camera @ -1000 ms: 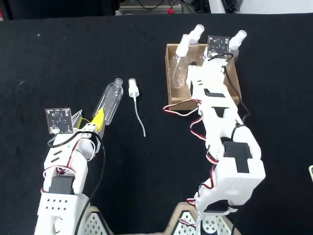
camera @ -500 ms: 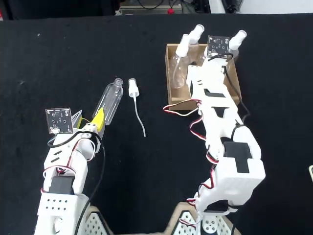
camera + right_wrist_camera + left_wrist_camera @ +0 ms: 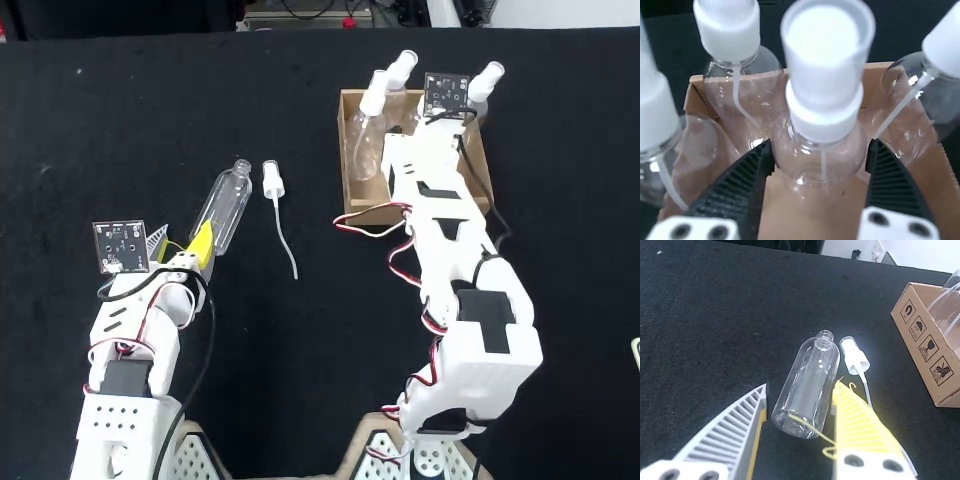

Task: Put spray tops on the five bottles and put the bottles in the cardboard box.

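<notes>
Black table [image 3: 120, 100] with four capped bottles [image 3: 820, 100] in the cardboard box [image 3: 349, 150], right gripper [image 3: 817, 165] astride one, hold impossible to tell; fifth bottle [image 3: 810, 380] lies uncapped between the part-open, empty left gripper [image 3: 800, 385], spray top [image 3: 855, 357] just beside, so the likely next move is closing on it for capping

Left claw [image 3: 800, 386] partly open, right arm [image 3: 450, 230] outstretched.

Work surface: a black table covering [image 3: 150, 120], matte, with scattered pale specks. Beyond its far edge: dark cables [image 3: 300, 12] and a small red item [image 3: 348, 21], type not determinable. A white surface [image 3: 560, 12] lies behind the far right corner. A pale object [image 3: 636, 352] is cut off at the right edge.
</notes>
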